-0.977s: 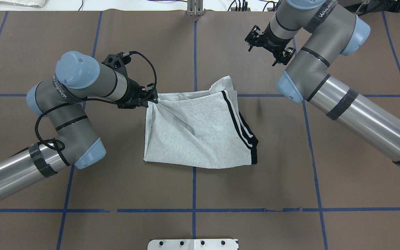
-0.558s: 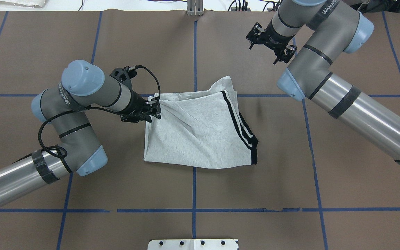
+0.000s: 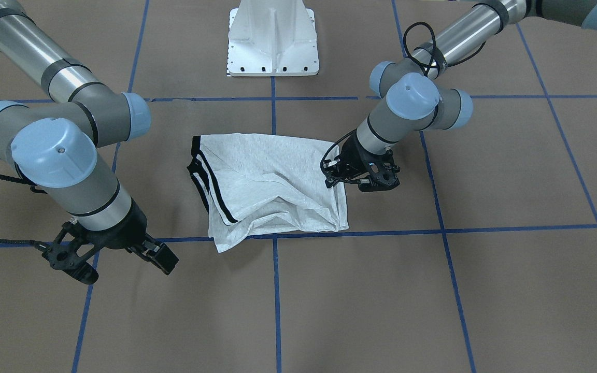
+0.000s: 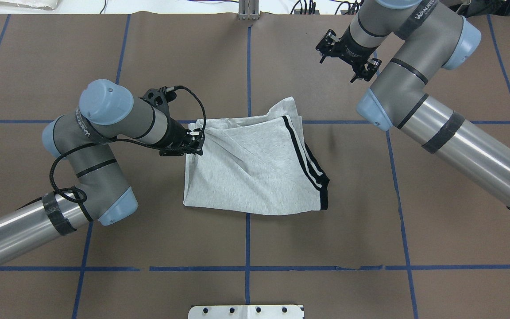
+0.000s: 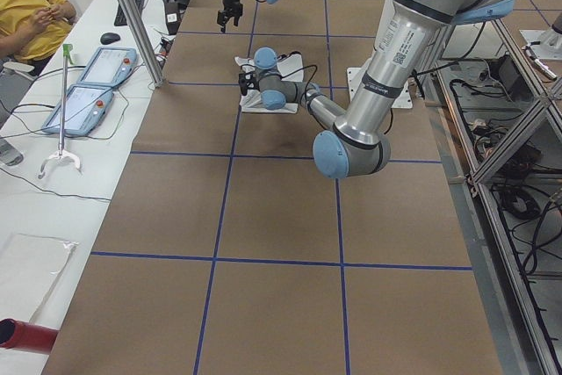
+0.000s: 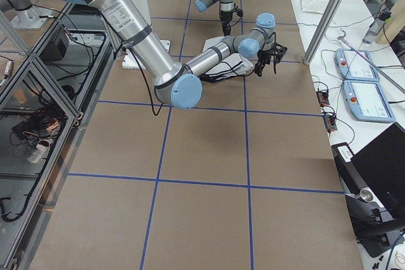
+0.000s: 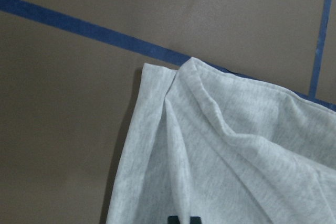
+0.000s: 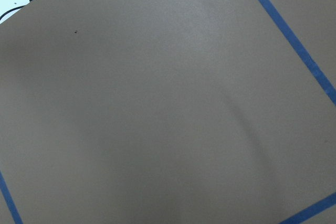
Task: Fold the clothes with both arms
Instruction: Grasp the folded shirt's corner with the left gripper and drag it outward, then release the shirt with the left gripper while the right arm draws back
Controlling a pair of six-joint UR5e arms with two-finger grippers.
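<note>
The light grey T-shirt (image 4: 255, 173) lies folded over at mid-table, plain side up, its black-white striped trim (image 4: 306, 161) toward the right. My left gripper (image 4: 197, 142) is shut on the shirt's far left corner, where the cloth bunches into creases (image 7: 226, 161). From the front, this gripper (image 3: 333, 173) sits low at the shirt's (image 3: 262, 176) edge. My right gripper (image 4: 348, 51) is open and holds nothing, raised over bare table well away from the shirt, its fingers (image 3: 166, 264) spread.
Blue tape lines (image 4: 247, 268) grid the brown table cover. The white pedestal (image 3: 272, 36) stands at the robot's edge. Beyond the far edge are two pendants (image 5: 88, 85) and a seated person (image 5: 26, 6).
My left gripper has moved slightly nearer and rightward, while the shirt has stayed where it was. The right gripper has hardly moved.
</note>
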